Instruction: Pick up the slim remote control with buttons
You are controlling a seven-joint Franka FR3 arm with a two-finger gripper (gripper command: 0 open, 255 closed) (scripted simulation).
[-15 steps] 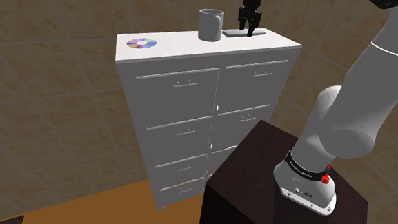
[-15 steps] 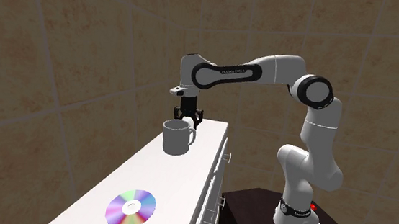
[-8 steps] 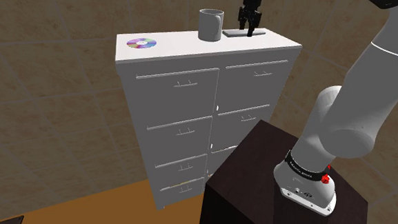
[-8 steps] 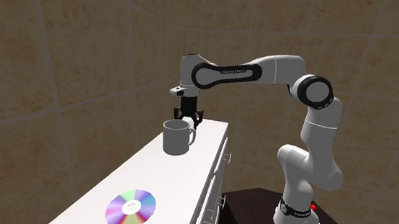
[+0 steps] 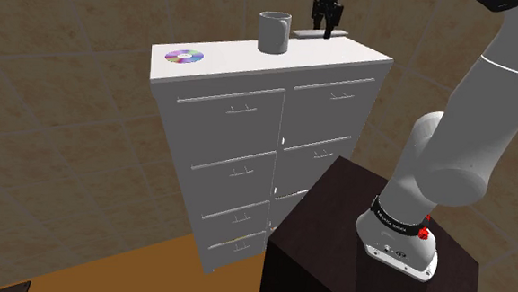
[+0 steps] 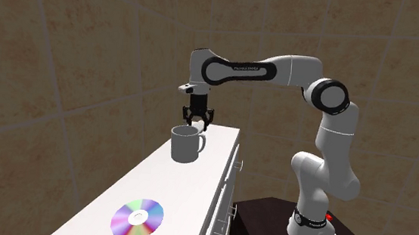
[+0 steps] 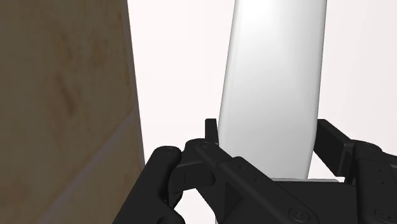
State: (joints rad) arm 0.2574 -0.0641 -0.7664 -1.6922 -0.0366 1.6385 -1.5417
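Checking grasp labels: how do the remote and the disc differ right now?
The remote is long, slim and plain white; the disc is round with a rainbow sheen. The remote is clasped in the gripper; nothing touches the disc. The remote appears raised just off the cabinet top; the disc lies flat on it, toward the shoulder view's left end. Both are thin, flat things.

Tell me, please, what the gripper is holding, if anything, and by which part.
The gripper holds the white remote, clasped across its long sides near one end.
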